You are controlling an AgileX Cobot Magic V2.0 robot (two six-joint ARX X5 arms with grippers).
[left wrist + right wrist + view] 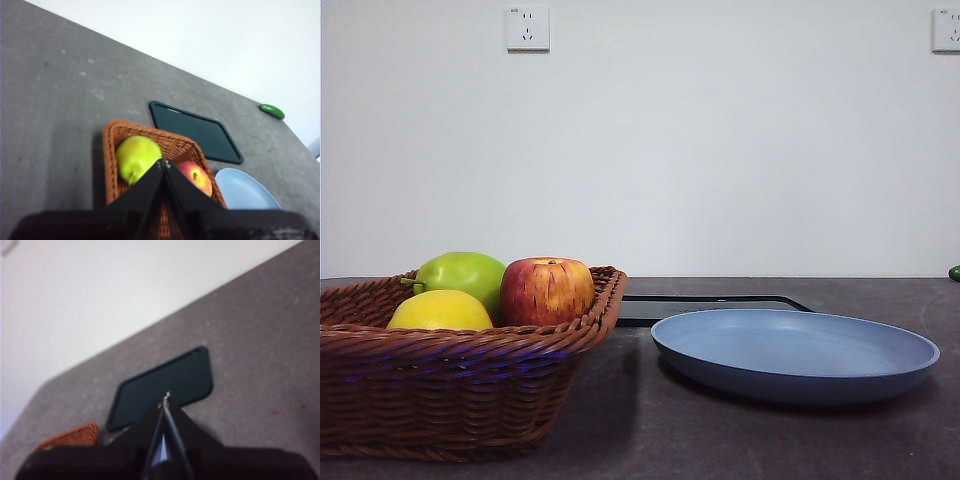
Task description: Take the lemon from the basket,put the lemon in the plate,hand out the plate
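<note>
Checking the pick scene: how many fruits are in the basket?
3, all in the basket: lemon at the near side, green fruit behind it, apple beside them toward the plate. More could hide below the rim.

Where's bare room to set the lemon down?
The plate lies bare, to the right of the basket. The black tray behind it is bare too. The basket is crowded: lemon, green fruit and apple.
</note>
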